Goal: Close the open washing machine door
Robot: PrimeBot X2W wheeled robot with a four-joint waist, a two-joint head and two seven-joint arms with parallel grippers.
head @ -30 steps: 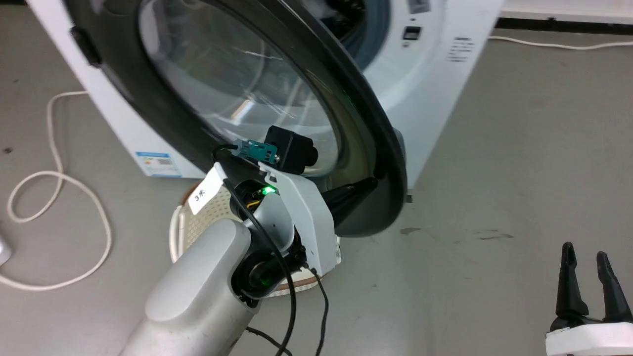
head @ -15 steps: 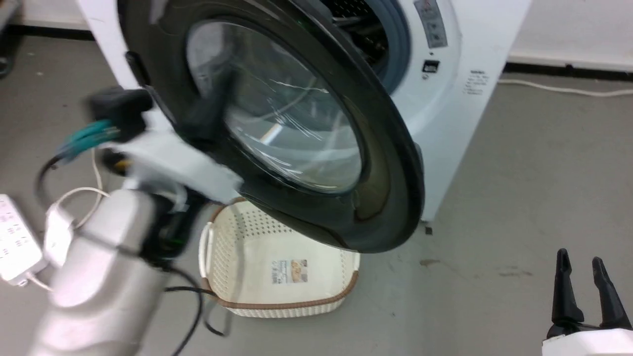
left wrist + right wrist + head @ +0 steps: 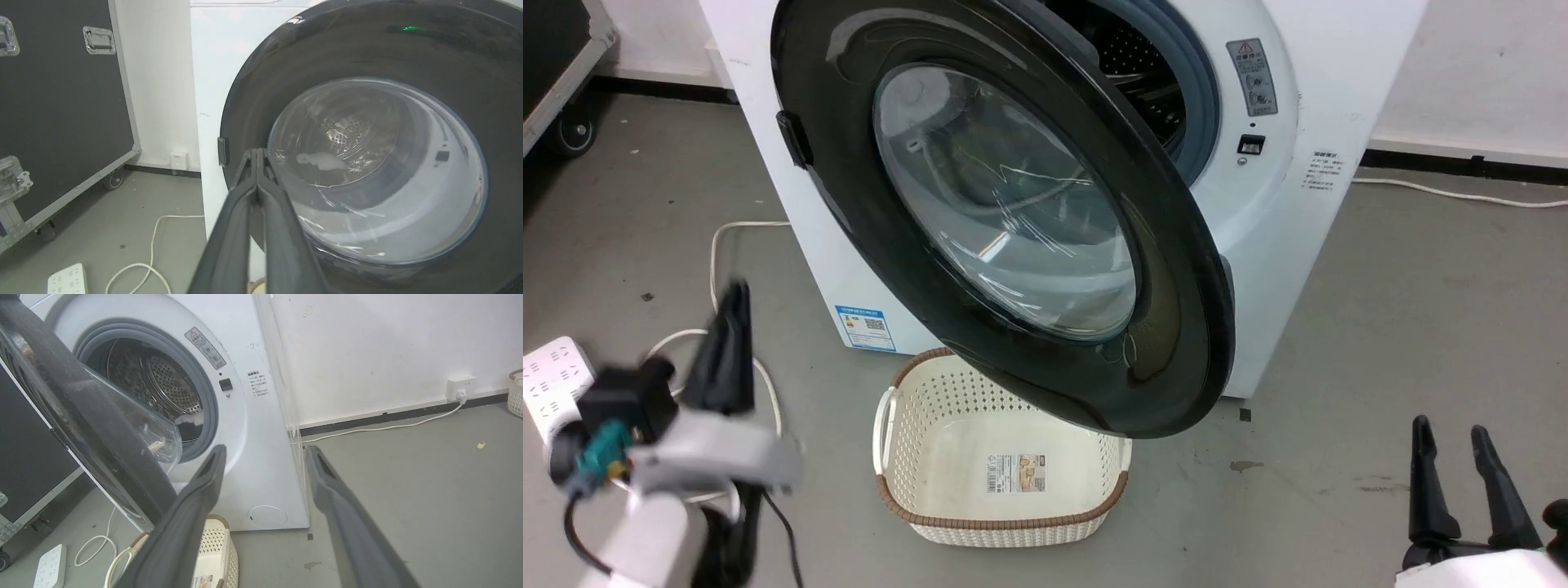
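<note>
Pulling my left gripper (image 3: pixel 255 152), fingers clenched empty, away from the washing machine door (image 3: pixel 1168 327), which is still hanging ajar; my right gripper (image 3: pixel 1450 428) is idling, spread.

- Site type: test lab or workshop.
- Indicators: bare grey floor (image 3: pixel 1380 327), plain white wall (image 3: pixel 367 347), black flight case (image 3: pixel 61 102) on castors, power strip (image 3: pixel 67 281) lying loose on the floor.

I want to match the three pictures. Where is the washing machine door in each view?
Head view: the washing machine door fills the upper centre, swung open.
Left wrist view: the door fills the right side, seen face-on.
Right wrist view: the door runs down the left side, seen edge-on.
Shared landmark: the white power strip on the floor, lower left in each.
</note>
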